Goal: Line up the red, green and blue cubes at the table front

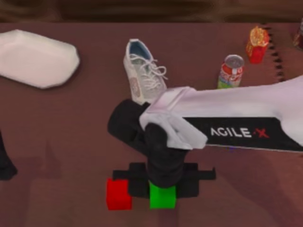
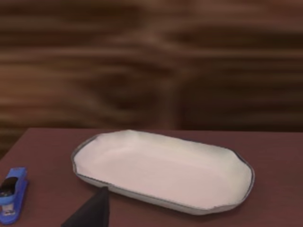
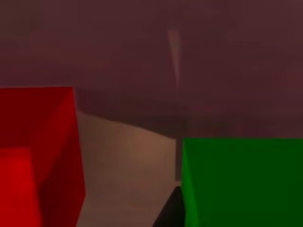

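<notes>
Right gripper [image 1: 163, 187] was down over the green cube [image 1: 163, 196] at the table [image 1: 61, 142] front, just beside the red cube [image 1: 118, 194], a narrow gap between. Finger spread hidden by the wrist, so hold or release: cannot tell. Looked like the placing step for green. Blue cube not in view (maybe under the arm). Next called for a straight lift, clear of red. Open room right of green for blue; front edge close. Left arm parked at left edge

White tray [image 2: 163, 172] lies on the table [image 2: 274, 151]; blue stapler [image 2: 12, 194] near its end
</notes>
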Robot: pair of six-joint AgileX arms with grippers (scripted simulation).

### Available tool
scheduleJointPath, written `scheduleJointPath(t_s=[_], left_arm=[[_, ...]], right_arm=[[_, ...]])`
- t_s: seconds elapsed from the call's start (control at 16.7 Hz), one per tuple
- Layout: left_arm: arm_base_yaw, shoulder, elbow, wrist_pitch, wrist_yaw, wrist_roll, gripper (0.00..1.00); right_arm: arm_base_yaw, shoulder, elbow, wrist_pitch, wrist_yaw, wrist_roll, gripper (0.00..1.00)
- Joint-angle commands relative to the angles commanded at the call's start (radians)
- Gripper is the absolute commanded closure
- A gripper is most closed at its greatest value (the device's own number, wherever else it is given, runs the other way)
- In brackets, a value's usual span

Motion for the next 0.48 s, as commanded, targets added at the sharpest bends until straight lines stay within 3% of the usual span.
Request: scheduleJointPath(t_s=[0.24, 0.48], left_arm=[[0.000, 0.000, 0.000, 0.000, 0.000, 0.000, 0.00], [0.000, 0.000, 0.000, 0.000, 0.000, 0.000, 0.00]], right_arm=[[0.001, 0.005, -0.007, 0.009, 0.000, 0.000, 1.00], [0.001, 0.005, -0.007, 0.009, 0.000, 0.000, 0.70]])
